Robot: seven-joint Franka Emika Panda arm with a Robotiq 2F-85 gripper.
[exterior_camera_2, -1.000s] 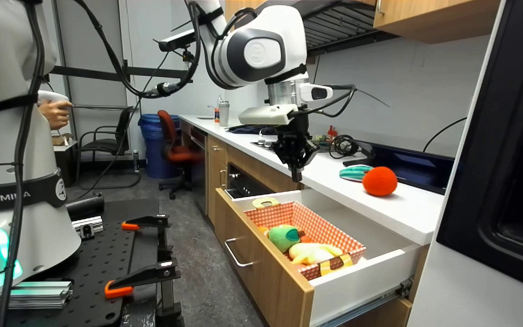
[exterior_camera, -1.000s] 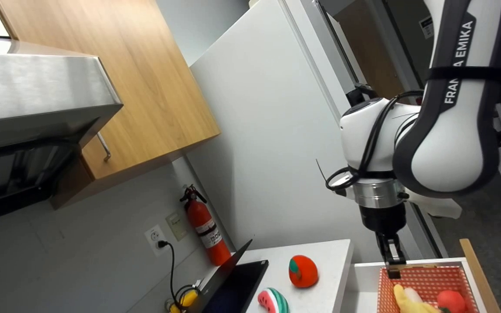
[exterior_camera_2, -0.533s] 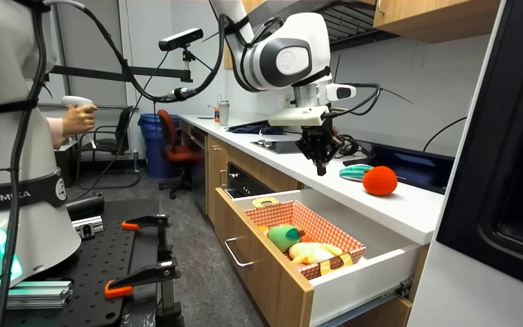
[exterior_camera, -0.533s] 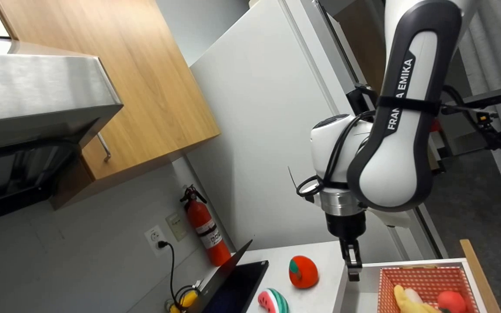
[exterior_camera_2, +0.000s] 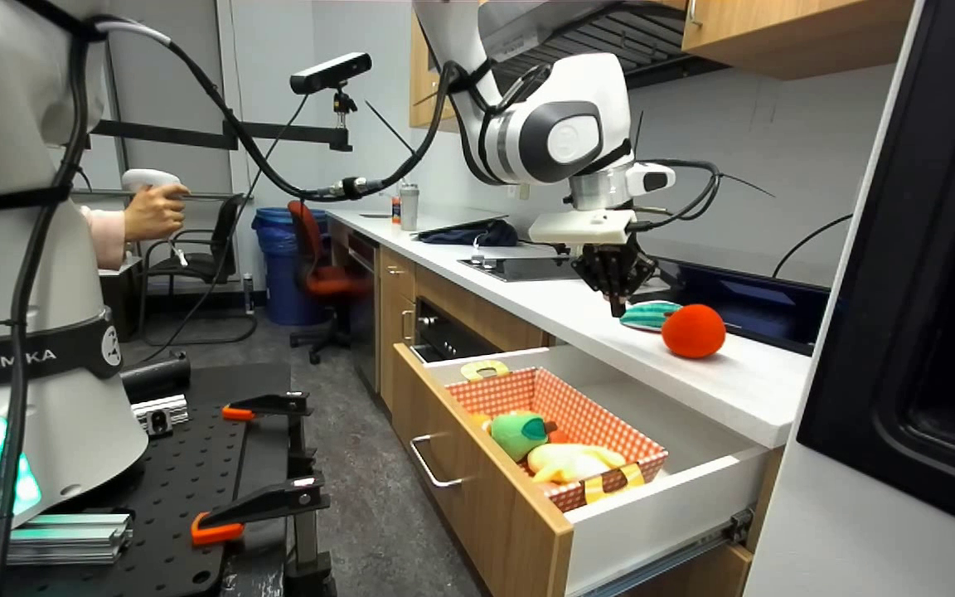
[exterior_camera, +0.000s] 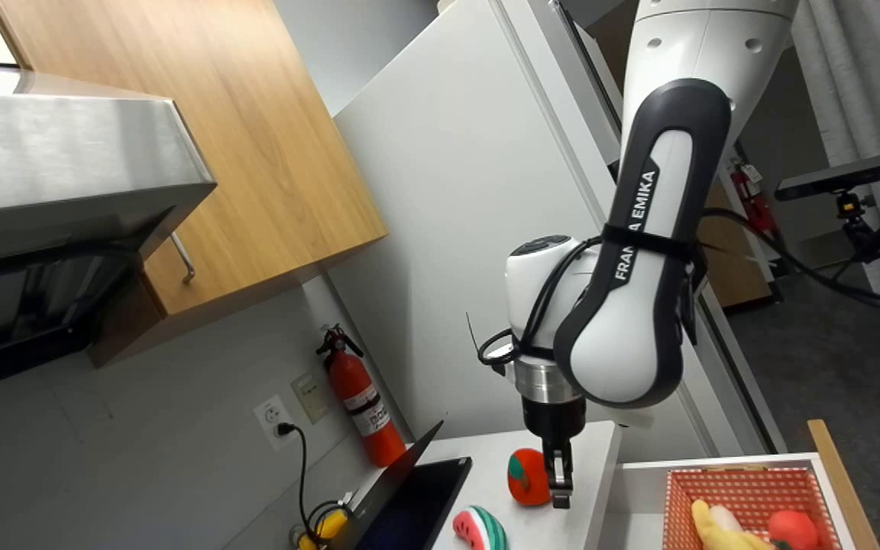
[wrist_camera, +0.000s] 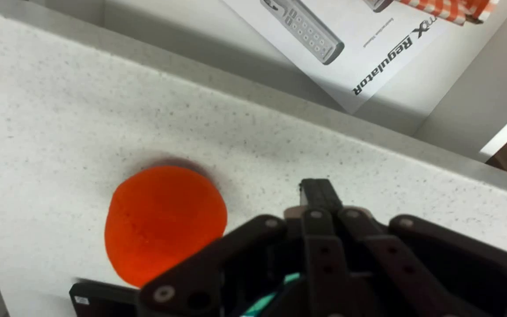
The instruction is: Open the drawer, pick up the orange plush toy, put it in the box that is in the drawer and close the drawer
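The orange plush toy (exterior_camera: 525, 483) sits on the white counter in both exterior views (exterior_camera_2: 693, 330) and fills the left of the wrist view (wrist_camera: 165, 220). My gripper (exterior_camera: 560, 498) is shut and empty above the counter. In the wrist view the closed fingertips (wrist_camera: 320, 189) are to the right of the toy, apart from it. The drawer (exterior_camera_2: 477, 473) is pulled open below the counter edge. The red-checked box (exterior_camera_2: 598, 419) is inside it and holds several soft toys, yellow and green ones among them. A corner of the box (wrist_camera: 445, 9) shows in the wrist view.
A watermelon plush (exterior_camera_2: 647, 315) lies beside the orange toy, with a dark laptop-like item (exterior_camera: 417, 508) behind it. A printed manual (wrist_camera: 368, 57) lies in the drawer. The counter's front edge (wrist_camera: 280, 108) separates toy and drawer. A fire extinguisher (exterior_camera: 363, 401) stands at the wall.
My gripper has moved from above the drawer and box to over the counter beside the orange toy, staying shut. The drawer, box and toys have not moved.
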